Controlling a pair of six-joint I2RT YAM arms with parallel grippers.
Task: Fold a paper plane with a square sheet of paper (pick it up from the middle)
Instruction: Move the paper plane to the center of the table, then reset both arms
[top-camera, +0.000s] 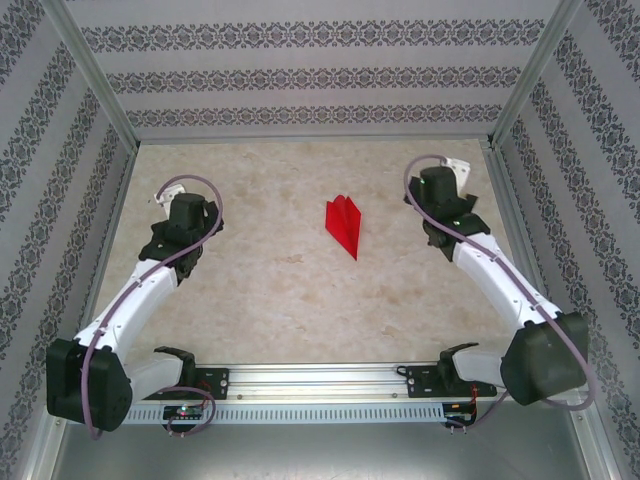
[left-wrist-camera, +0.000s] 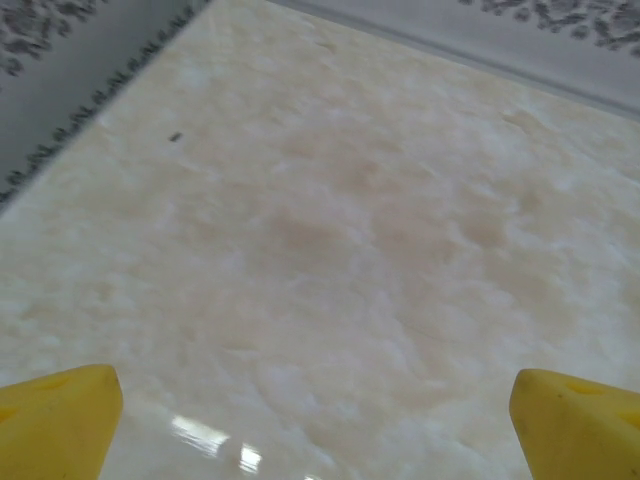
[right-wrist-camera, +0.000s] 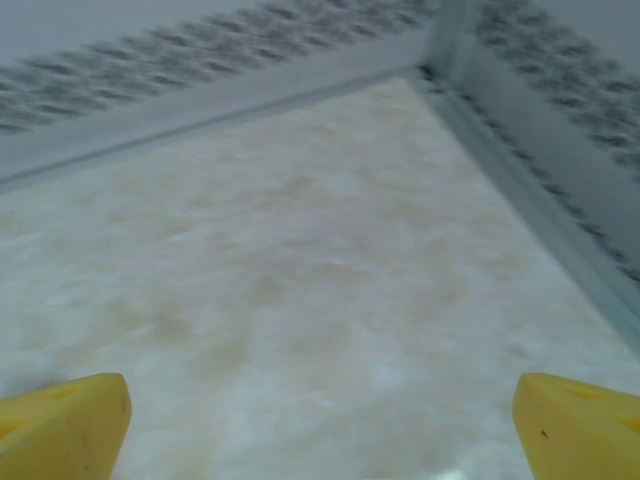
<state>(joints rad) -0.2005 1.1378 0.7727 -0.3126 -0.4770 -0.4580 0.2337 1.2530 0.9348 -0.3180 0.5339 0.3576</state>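
Note:
The square sheet of paper lies folded into a small red paper plane (top-camera: 344, 226) in the middle of the table, its point toward the near right and a ridge along its centre. Nothing touches it. My left gripper (top-camera: 180, 205) hangs well to its left, open, with only bare tabletop between its yellow fingertips (left-wrist-camera: 60, 420). Well to the plane's right, my right gripper (top-camera: 447, 180) faces the back right corner. It is open too, and its yellow fingertips (right-wrist-camera: 575, 425) stand wide apart over bare table.
The beige marbled tabletop (top-camera: 300, 300) is boxed in by patterned walls (top-camera: 320, 80) at the back and both sides. A metal rail (top-camera: 320, 385) with the arm bases runs along the near edge. The right gripper sits close to the right wall (right-wrist-camera: 560, 150).

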